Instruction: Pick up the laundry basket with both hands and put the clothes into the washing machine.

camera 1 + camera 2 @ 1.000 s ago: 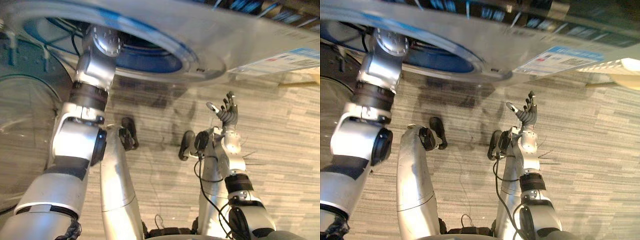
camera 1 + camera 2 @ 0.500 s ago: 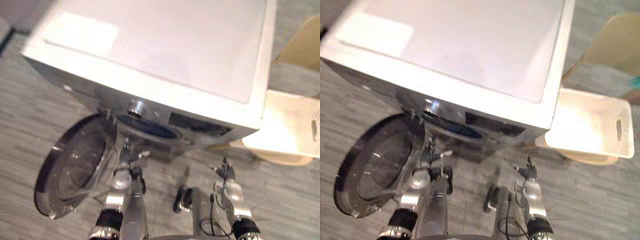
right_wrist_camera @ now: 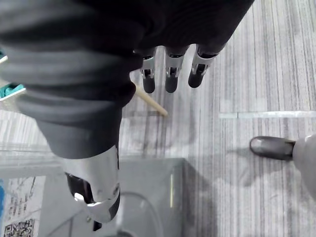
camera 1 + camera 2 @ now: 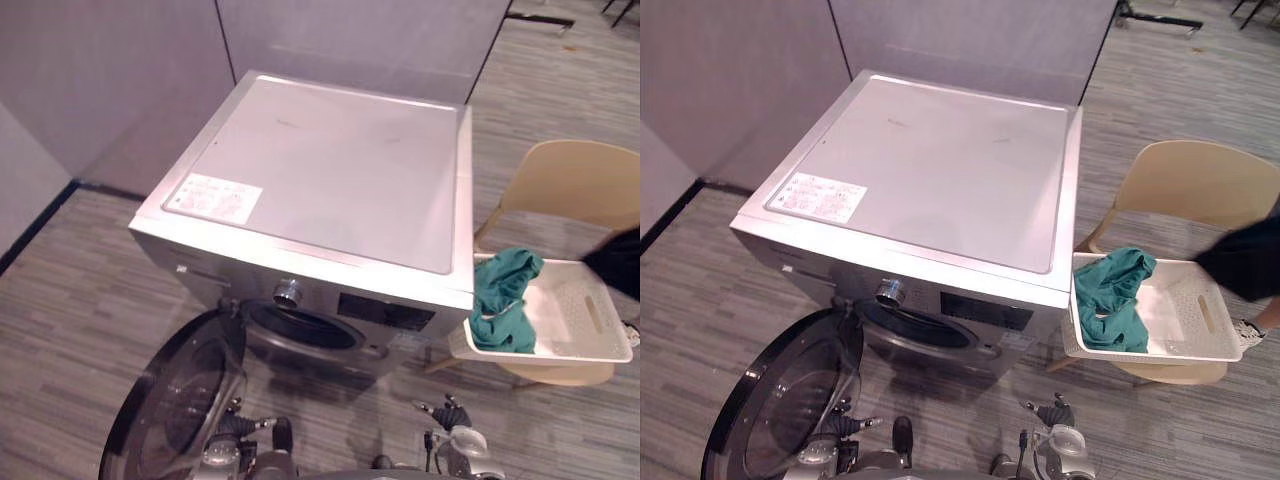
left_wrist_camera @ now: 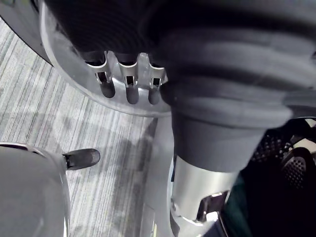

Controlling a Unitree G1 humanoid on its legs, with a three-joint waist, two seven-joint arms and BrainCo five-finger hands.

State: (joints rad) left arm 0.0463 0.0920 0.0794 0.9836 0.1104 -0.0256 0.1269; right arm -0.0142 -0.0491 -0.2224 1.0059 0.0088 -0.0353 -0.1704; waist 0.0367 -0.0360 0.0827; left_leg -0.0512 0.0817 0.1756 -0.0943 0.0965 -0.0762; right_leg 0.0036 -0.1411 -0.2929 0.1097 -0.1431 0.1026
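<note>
At bottom edge of frame, L of centre: left hand (image 4: 230,427), low over the grey striped floor (image 4: 80,300); its fingers (image 5: 129,89) hang straight, nothing in them. Bottom edge, R of centre: right hand (image 4: 448,413), fingers (image 3: 170,76) likewise extended and empty, thumb apart from them. Lower L: round glass door (image 4: 175,400) of the washing machine (image 4: 330,190), swung wide open toward the L. Centre: machine front w/ dark drum opening (image 4: 300,325) just R of the door; a silver knob (image 4: 288,293) above it. Centre to upper centre: machine's flat grey top, a white label (image 4: 213,198) near its front L corner. Centre R, just beside the machine's R side and well apart from both hands: white laundry basket (image 4: 585,325), resting on a beige chair (image 4: 570,185). Green clothes (image 4: 500,300) lie in the basket's L end, draped over its rim. R edge: a person's dark sleeve (image 4: 617,262) above the basket. Top of frame: grey partition wall (image 4: 130,60) behind the machine.
</note>
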